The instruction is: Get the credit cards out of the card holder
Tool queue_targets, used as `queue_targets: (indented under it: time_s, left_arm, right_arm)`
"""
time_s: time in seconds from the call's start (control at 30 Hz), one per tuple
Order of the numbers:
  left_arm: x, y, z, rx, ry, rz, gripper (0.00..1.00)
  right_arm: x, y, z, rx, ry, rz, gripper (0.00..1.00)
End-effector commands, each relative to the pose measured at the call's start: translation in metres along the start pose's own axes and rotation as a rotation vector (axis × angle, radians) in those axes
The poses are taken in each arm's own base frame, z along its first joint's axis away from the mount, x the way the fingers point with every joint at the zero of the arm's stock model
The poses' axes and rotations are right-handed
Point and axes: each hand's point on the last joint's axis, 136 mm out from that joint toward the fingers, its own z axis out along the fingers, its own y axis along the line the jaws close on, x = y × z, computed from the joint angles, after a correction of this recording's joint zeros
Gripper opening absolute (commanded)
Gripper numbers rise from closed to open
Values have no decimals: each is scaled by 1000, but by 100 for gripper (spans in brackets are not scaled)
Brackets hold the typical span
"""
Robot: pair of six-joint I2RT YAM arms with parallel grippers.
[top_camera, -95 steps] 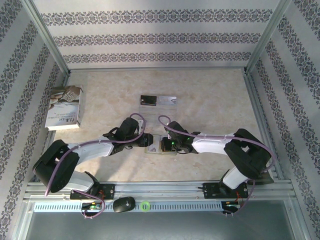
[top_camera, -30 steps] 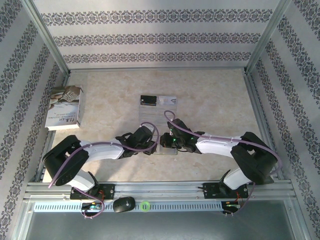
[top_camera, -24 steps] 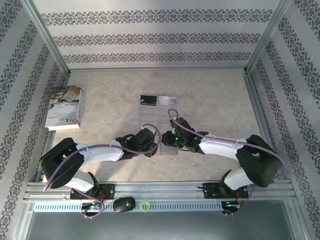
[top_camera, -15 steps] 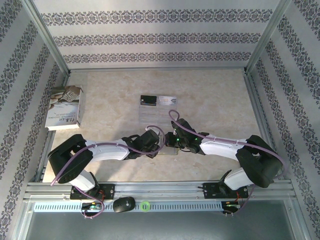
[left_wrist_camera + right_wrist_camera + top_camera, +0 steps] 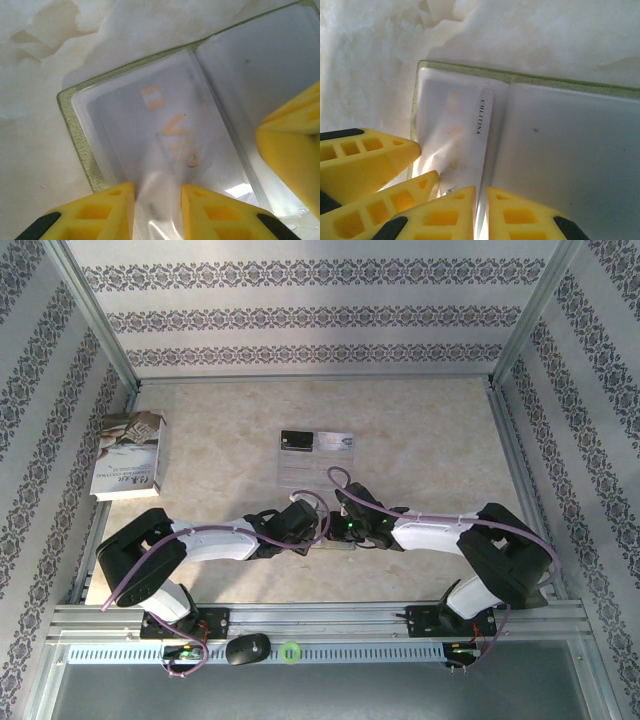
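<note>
Patterned wallpaper closes off three sides; the marbled beige bench [image 5: 420, 430] carries everything.

Holder: the card holder [image 5: 260, 65] lies open and flat at the bench's 6 o'clock middle, under both wrists. A black card [image 5: 294, 441] and a silver card [image 5: 337, 441] lie side by side at its 12 o'clock, well apart from it. A book [image 5: 128, 455] sits off at 10 o'clock.

Key relation: one pale card [image 5: 165, 125] sits under the translucent pocket on the holder's left page. Seen from the left wrist, its long axis runs roughly 11 to 5 o'clock, nearly in line with the left hand [image 5: 157, 190], which is at the pocket's 6 o'clock edge. We judge this the nearer hand for the draw.

Left hand: fingers apart, puckered film in the gap; we see no firm pinch.

Right hand [image 5: 480, 192]: fingers almost together over the fold, coming in from 3 o'clock. We cannot tell whether they pinch the lining.

Judgement: two cards out, one to go. The pull likely runs along the card's length.
</note>
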Motion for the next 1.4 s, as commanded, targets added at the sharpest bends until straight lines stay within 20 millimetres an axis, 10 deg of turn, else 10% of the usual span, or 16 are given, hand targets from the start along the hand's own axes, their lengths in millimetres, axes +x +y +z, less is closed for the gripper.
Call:
queue_targets:
  time_s: [0.0, 1.37]
  left_arm:
    - [33, 5, 3, -6, 96, -2, 30]
    - [46, 1, 8, 99, 108, -57, 30]
  right_arm:
    - [-4, 12, 4, -37, -4, 3, 14]
    - [-2, 0, 27, -39, 29, 114, 17]
